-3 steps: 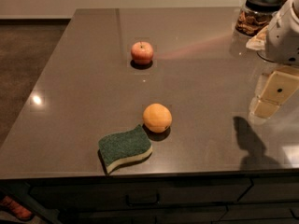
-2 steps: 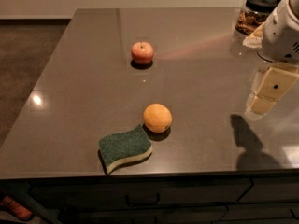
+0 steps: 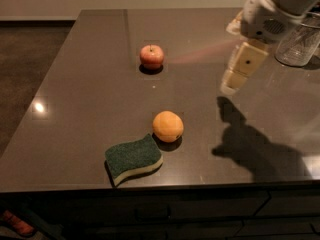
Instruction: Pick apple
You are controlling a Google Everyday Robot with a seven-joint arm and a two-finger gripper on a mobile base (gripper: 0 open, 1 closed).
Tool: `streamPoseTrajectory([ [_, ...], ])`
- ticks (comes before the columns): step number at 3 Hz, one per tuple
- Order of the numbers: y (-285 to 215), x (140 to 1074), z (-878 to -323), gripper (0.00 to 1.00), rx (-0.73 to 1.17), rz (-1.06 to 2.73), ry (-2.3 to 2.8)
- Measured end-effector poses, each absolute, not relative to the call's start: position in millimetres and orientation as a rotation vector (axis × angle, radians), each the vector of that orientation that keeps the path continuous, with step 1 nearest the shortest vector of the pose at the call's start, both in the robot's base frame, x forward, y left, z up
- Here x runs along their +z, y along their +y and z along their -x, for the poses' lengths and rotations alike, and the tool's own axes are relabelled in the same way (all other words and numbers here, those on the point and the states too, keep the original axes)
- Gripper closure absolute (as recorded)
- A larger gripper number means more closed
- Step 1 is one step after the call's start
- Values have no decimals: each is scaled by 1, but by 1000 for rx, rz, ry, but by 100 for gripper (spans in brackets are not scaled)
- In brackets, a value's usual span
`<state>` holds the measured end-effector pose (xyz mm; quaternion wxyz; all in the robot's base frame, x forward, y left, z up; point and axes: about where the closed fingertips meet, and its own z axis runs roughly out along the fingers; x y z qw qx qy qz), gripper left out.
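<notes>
Camera view — gripper (image 3: 232, 83) right of apple (image 3: 151, 56)

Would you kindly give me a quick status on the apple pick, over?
Gripper above the table, right of the apple, apart from it. Apple sits alone at the far middle. Orange and sponge lie nearer the front, not in between.

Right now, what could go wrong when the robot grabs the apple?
The gripper hangs right of the apple, not touching it. The round apple sits loose on the smooth table, so a nudge might roll it away. The orange is round too and could be grabbed by mistake. The glass jar beside the arm might get bumped.
</notes>
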<state>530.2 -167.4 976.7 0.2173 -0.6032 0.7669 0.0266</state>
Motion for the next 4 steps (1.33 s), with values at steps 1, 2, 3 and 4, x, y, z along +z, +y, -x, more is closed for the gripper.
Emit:
streamPoseTrajectory([
  [1, -143, 974, -566, 0, 126, 1624, 2075],
  [2, -110, 958, -610, 0, 184, 1530, 2050],
  [3, -83, 944, -655, 0, 235, 1427, 2060],
  [4, -54, 920, -699, 0, 290, 1333, 2090],
])
